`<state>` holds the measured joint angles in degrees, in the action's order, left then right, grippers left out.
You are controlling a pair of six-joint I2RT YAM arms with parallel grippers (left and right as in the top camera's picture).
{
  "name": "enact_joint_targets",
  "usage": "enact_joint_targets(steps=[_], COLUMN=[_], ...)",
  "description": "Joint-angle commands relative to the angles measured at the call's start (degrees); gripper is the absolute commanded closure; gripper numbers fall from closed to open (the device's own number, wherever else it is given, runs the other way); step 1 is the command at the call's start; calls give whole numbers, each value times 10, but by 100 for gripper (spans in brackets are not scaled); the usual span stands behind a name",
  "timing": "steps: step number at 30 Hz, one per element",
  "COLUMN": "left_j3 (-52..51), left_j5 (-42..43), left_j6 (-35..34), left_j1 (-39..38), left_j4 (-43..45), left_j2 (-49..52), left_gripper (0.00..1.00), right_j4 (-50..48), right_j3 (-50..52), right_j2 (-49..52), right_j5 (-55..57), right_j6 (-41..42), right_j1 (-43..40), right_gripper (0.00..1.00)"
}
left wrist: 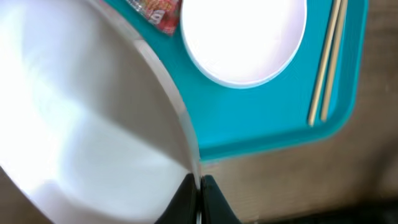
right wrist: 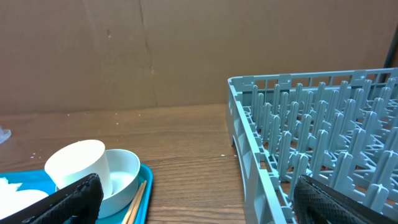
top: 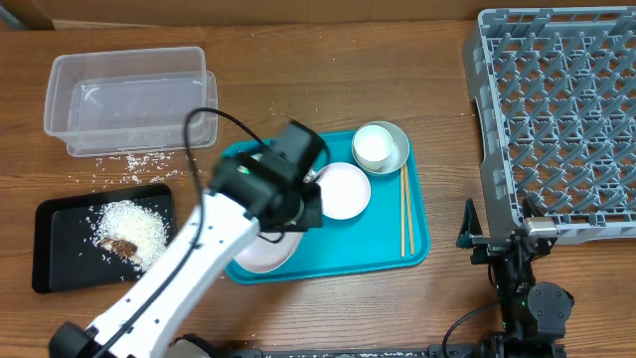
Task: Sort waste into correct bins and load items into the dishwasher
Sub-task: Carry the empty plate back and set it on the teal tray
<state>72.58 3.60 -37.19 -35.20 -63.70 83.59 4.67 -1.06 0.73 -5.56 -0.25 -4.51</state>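
My left gripper [left wrist: 199,196] is shut on the rim of the large white plate [left wrist: 81,118], which is held in the air above the front left of the teal tray [top: 417,239]; the plate shows under my arm in the overhead view [top: 260,254]. The smaller white plate [top: 343,189] lies mid-tray, with a red wrapper [left wrist: 158,12] at its far side. A white cup [top: 374,146] stands in a bowl [top: 397,139] at the tray's back. Chopsticks [top: 405,211] lie along the tray's right side. My right gripper [right wrist: 199,199] is open and empty beside the grey rack [top: 556,109]. Rice and brown scraps [top: 129,231] lie in the black tray [top: 50,249].
The clear plastic tub [top: 124,94] stands at the back left, with loose rice grains [top: 139,164] scattered on the table between it and the black tray. A cable loops over my left arm. The grey rack fills the right side.
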Motion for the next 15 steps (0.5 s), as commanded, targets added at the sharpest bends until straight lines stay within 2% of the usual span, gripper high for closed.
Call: enact_joint_targets(steps=[1, 7, 15], left_j3=[-52, -114, -122], left_j5=[-66, -64, -66], left_j6=[-56, -57, -56], left_j1=[-19, -20, -20], left_j4=[56, 146, 163], left_j2=[-3, 9, 83], left_gripper=[96, 96, 96], right_j4=[-3, -3, -3], right_j3=[6, 6, 6], right_j2=[-6, -6, -6], right_j5=[3, 3, 3], right_j6=[-4, -4, -4], right_j1=[-4, -4, -4], right_gripper=[0, 0, 0])
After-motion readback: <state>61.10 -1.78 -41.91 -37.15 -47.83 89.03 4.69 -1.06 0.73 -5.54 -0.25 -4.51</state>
